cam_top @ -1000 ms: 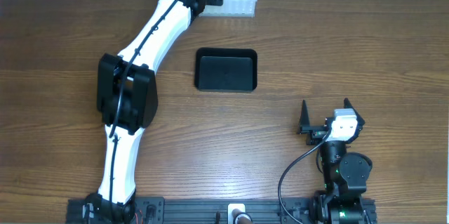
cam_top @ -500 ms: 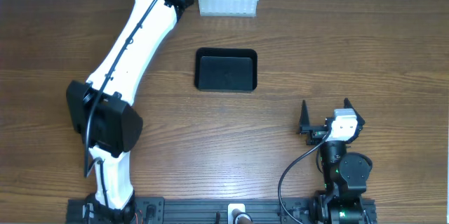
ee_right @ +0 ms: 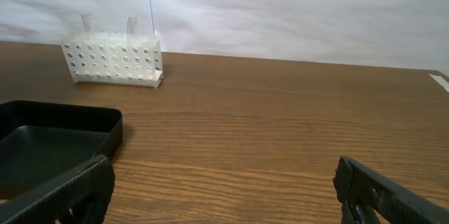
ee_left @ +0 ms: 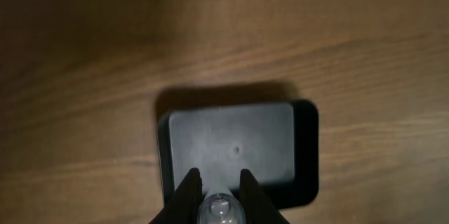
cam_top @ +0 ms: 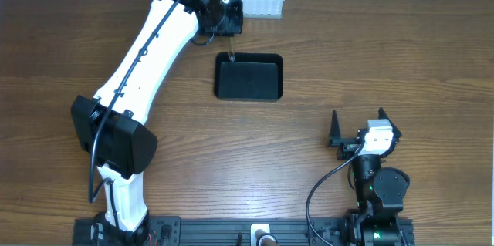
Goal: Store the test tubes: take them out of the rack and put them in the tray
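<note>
Left tool (ee_left: 218, 178) closed on test tube (ee_left: 216, 212), black tray (ee_left: 306, 147) rim just beneath. Risk: tube released early, rim struck, rolled onto surface (ee_left: 84, 76). Right tool (cam_top: 359, 129) wide open, empty.

A wooden table (cam_top: 401, 61) meets a white wall (ee_right: 295, 13).

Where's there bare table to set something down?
Bare table lies right of the tray and rack, beyond the right gripper, and between tray and arm bases. Crowded: the rack-tray gap, where the left gripper holds a test tube.
</note>
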You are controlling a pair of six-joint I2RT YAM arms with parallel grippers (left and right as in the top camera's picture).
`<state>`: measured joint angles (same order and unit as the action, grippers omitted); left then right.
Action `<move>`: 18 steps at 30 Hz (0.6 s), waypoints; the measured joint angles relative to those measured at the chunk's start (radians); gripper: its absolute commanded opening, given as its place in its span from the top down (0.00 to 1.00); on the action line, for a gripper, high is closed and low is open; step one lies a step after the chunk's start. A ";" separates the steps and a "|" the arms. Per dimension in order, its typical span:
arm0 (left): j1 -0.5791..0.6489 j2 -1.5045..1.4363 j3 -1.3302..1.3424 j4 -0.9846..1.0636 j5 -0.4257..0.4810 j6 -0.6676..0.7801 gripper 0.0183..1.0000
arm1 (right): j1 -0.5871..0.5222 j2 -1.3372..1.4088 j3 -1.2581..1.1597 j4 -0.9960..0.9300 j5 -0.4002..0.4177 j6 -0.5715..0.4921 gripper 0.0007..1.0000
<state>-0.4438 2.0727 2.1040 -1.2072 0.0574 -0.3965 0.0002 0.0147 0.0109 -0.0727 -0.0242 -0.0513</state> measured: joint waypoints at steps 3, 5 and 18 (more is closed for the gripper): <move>0.000 0.008 0.000 -0.035 0.011 -0.012 0.94 | 0.000 0.000 0.000 0.000 0.000 -0.001 0.01; 0.000 0.027 0.000 -0.051 0.015 -0.016 0.94 | 0.000 0.000 0.000 0.000 0.000 0.000 0.01; 0.000 0.211 0.000 -0.068 0.038 -0.017 0.94 | 0.000 0.000 0.000 0.000 0.000 0.000 0.01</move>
<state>-0.4438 2.2841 2.1044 -1.2747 0.0952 -0.4133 0.0002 0.0147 0.0109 -0.0727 -0.0238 -0.0517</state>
